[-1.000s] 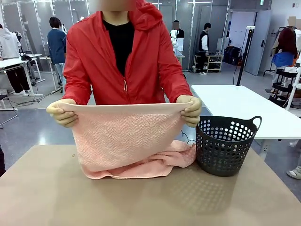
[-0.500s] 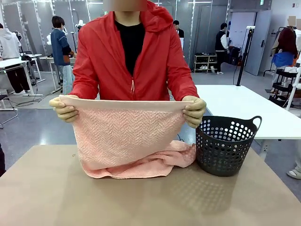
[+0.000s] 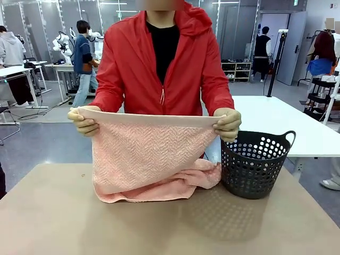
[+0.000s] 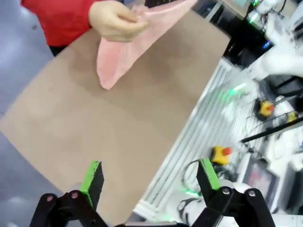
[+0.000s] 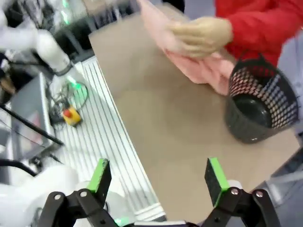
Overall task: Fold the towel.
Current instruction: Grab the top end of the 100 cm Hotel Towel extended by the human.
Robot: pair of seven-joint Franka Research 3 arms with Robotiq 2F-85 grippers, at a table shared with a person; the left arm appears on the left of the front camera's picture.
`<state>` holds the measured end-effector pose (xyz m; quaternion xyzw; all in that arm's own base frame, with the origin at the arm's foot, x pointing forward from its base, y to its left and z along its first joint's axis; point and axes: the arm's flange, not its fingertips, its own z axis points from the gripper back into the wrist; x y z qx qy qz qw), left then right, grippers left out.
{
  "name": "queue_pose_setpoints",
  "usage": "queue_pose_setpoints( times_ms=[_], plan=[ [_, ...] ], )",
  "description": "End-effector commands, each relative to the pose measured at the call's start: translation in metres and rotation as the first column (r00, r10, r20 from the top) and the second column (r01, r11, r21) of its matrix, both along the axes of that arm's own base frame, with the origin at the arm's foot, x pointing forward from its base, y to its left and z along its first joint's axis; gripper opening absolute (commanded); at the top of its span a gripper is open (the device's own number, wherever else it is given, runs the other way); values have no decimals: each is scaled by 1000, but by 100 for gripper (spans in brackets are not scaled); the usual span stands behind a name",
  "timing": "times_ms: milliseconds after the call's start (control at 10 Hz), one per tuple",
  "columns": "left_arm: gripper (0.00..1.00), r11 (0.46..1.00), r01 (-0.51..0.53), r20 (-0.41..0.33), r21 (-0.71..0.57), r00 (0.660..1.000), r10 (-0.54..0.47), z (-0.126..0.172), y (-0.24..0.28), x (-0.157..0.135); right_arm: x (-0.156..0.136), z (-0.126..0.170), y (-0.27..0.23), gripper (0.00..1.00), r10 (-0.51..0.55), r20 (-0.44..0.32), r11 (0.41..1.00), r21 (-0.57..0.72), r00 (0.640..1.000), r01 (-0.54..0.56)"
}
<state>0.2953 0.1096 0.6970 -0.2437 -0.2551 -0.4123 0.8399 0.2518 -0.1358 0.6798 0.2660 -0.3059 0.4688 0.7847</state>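
Your left end effector (image 4: 150,172) hangs above the near side of the desk (image 3: 159,228), fingers spread wide and gripping nothing. Your right end effector (image 5: 158,172) is likewise spread open and empty. The towel (image 3: 146,154) is at the far side of the desk, held up by a person whose hands (image 3: 85,121) pinch its top hem at both corners. Its lower part lies bunched on the desk, right beside the dark basket (image 3: 255,164); you cannot tell whether they touch.
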Motion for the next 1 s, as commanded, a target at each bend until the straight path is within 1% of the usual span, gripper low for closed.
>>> queue_pose_setpoints(
  times_ms=[0, 100, 200, 300, 400, 500, 600, 700, 800, 900],
  plan=[
    [100, 950, 30, 279, 312, 953, -122, -9, -49, 3, -1, 2, 46, 100, 107, 257, 967, -252, 960, -40],
    [100, 912, 36, 322, 407, 929, -181, -7, -76, 1, -3, 10, 71, 100, 160, 298, 945, -323, 941, -58],
    [100, 874, 45, 342, 483, 910, -236, -8, -98, -1, -5, 14, 94, 100, 214, 319, 916, -395, 923, -76],
    [100, 851, 60, 360, 522, 889, -283, -11, -118, -5, -7, 16, 117, 100, 250, 341, 887, -455, 906, -74],
    [100, 847, 69, 374, 527, 876, -303, -13, -129, -8, -7, 15, 132, 100, 285, 344, 868, -488, 895, -88],
    [100, 844, 68, 371, 532, 878, -304, -18, -134, -9, -5, 13, 140, 100, 301, 336, 865, -489, 893, -107],
    [100, 856, 59, 370, 514, 885, -283, -20, -133, -8, -2, 13, 144, 100, 298, 338, 875, -471, 893, -114],
    [100, 891, 72, 346, 447, 905, -247, -14, -126, -5, -2, 13, 141, 100, 286, 331, 881, -461, 899, -111],
    [100, 839, 97, 359, 536, 872, -331, -14, -140, -7, -4, 18, 147, 100, 327, 345, 863, -489, 880, -129],
    [100, 839, 97, 359, 536, 872, -331, -14, -140, -7, -4, 18, 147, 100, 327, 345, 863, -489, 880, -129]
  ],
)
